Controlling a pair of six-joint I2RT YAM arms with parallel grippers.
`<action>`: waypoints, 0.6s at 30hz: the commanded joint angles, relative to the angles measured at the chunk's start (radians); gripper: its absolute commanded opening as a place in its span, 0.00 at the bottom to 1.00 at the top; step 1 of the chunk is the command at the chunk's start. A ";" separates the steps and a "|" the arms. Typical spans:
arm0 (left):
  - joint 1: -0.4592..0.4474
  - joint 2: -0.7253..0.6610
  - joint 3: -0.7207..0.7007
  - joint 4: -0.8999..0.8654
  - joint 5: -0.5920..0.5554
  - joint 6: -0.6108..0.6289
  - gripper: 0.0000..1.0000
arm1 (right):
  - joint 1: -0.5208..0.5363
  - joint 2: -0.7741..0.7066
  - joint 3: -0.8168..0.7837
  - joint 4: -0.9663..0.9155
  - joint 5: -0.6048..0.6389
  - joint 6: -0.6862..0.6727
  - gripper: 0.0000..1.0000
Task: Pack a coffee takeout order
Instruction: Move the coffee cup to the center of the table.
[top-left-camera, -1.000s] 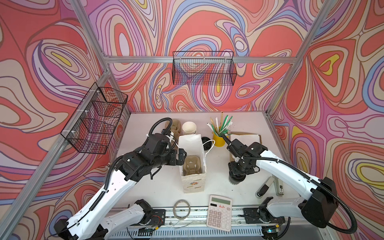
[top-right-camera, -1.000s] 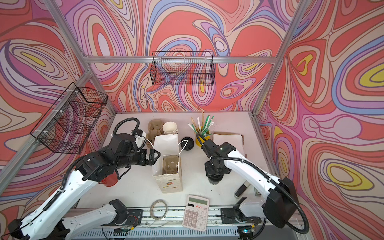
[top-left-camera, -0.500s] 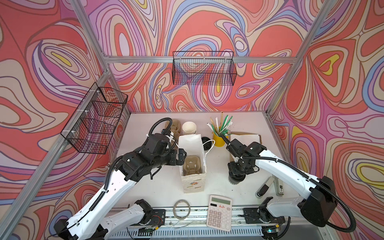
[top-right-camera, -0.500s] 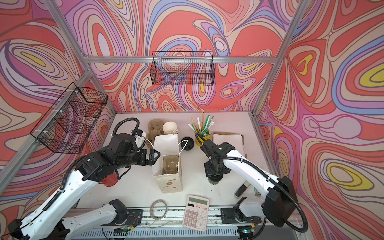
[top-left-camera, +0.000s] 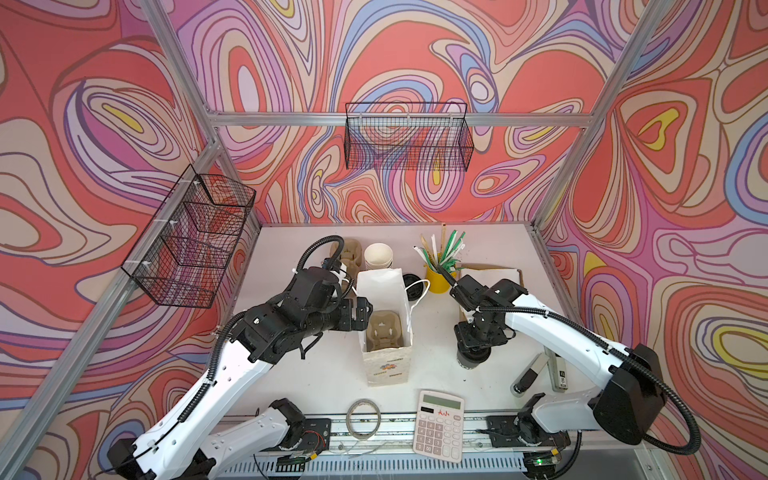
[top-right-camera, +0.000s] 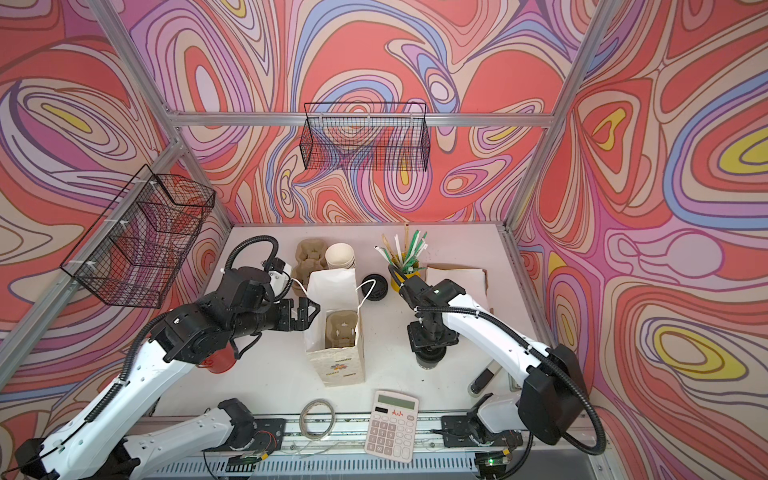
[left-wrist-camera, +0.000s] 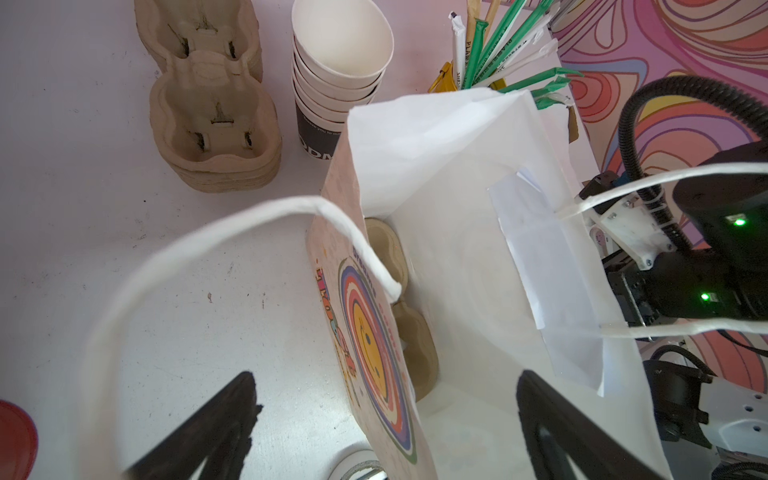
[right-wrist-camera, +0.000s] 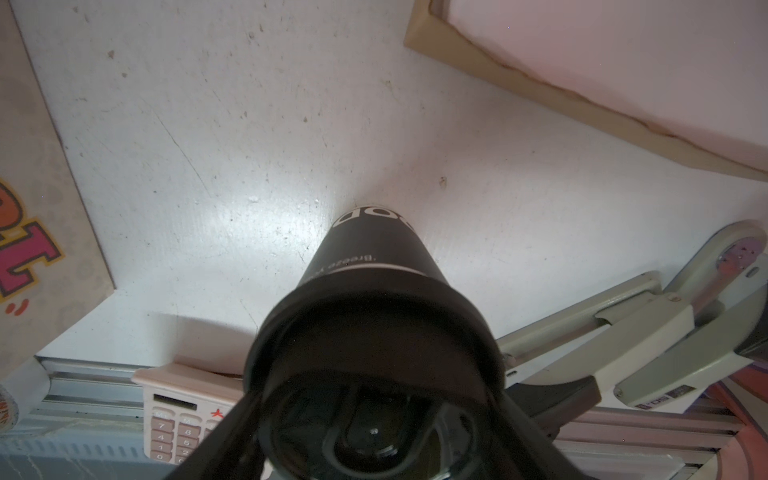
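The white worktop (top-left-camera: 299, 374) carries everything. The left arm (top-left-camera: 224, 374) comes in from the front left with its elbow raised. Its wrist slants downward and points across at the bag's left wall, near the rim. The left jaws stand wide open and hold nothing. In the left wrist view one finger (left-wrist-camera: 216, 419) lies outside the bag and the other shows against its white inside, with the printed wall between them. Whether either touches the paper I cannot tell. The right arm (top-left-camera: 561, 336) stretches from the front right toward the middle, its wrist bent straight down over the cup.

The bag (top-left-camera: 388, 372) stands upright at mid-worktop, long axis vertical and mouth open upward. A handle (left-wrist-camera: 266, 210) droops outward on each side, and the flower print faces the front edge. The calculator (top-left-camera: 439, 424) lies flat at the front edge, right of the bag. The carrier (top-left-camera: 384, 332) lies flat on the bag's floor with its wells up. Its long axis runs front to back along the bag's longer side.

The cup (right-wrist-camera: 370, 249) is upright to the right of the bag and apart from it, behind the calculator. Its lid is up and its long axis vertical. The right jaws are part open around the lid's rim from above, one finger on each side. The base is at the worktop; whether it rests there or is just clear I cannot tell. In both top views the wrist hides most of the cup.
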 joint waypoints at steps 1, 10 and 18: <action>0.004 -0.007 -0.006 -0.012 -0.021 0.003 1.00 | 0.003 0.046 0.004 0.041 -0.048 -0.016 0.74; 0.005 -0.003 -0.004 -0.010 -0.031 0.006 1.00 | 0.006 0.093 0.112 0.014 -0.021 -0.030 0.74; 0.005 0.004 -0.001 -0.009 -0.039 0.011 1.00 | 0.009 0.194 0.208 0.035 0.006 -0.059 0.74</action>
